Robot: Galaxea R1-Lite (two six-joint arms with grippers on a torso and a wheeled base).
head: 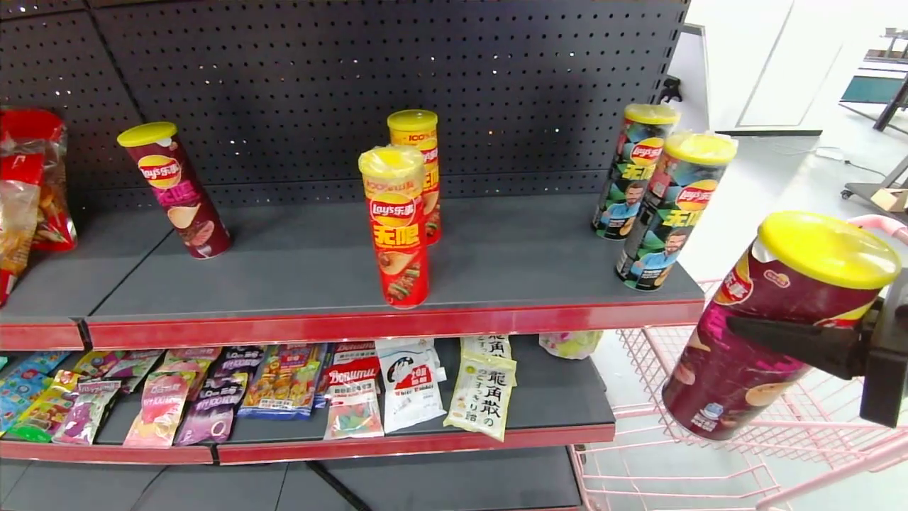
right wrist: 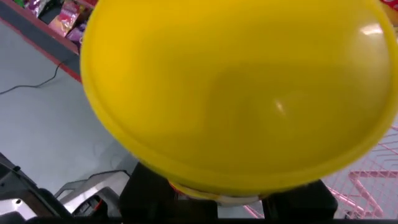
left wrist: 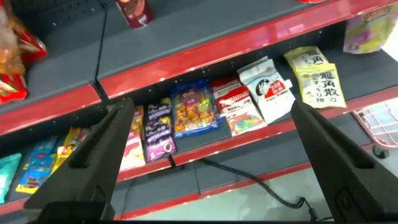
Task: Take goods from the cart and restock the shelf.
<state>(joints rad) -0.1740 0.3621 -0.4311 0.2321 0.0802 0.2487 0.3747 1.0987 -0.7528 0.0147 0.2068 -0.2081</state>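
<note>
A maroon chip can with a yellow lid [head: 773, 319] hangs tilted above the pink cart [head: 709, 454], right of the shelf's end. My right gripper [head: 780, 337] is shut on its body, one black finger [head: 794, 339] lying across the front. The can's yellow lid [right wrist: 242, 87] sits close before the right wrist camera. A matching maroon can [head: 177, 191] stands on the left of the upper shelf [head: 525, 270]. My left gripper [left wrist: 211, 168] is open and holds nothing, level with the lower shelf's snack packets [left wrist: 193, 115].
Two red cans [head: 397, 227] stand mid-shelf and two dark cans [head: 674, 209] at its right end, with bare board between the groups. Bagged snacks [head: 28, 177] sit at far left. Packets [head: 411, 383] line the lower shelf. A cable [left wrist: 249, 177] lies on the floor.
</note>
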